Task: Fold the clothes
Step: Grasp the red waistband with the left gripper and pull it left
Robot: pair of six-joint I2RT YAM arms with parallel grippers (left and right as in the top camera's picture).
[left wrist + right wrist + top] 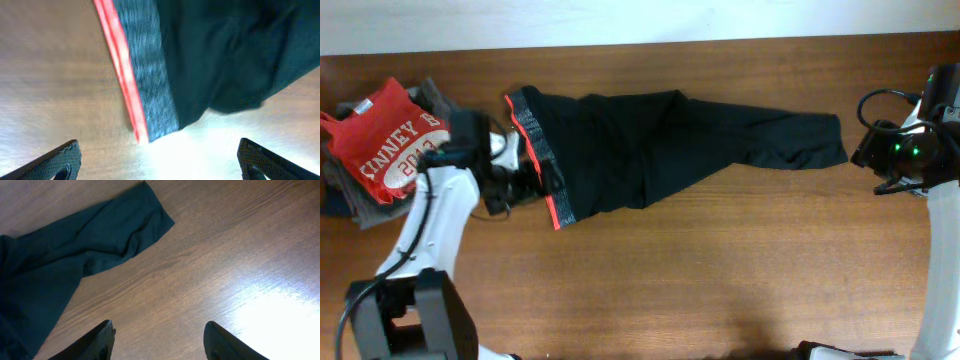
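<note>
I'm looking at the black trousers (650, 150) lying flat along the far half of the desk (670, 290), stretching from the left side toward the right edge. The grey waistband (535, 150), trimmed in red-orange, is sitting at the left end. The legs are running rightward and the cuff (820, 140) is ending short of the right edge.

I'm holding the left claw (159, 152) just off the waistband's near corner, fingers spread wide and gripping nothing. The right claw (159, 330) is hanging by the right edge, close to the cuff but apart from it, only partly open and empty over bare wood.

In the far-left corner, a red T-shirt (385, 140) is resting on top of folded garments (342, 185), right beside my left arm.
</note>
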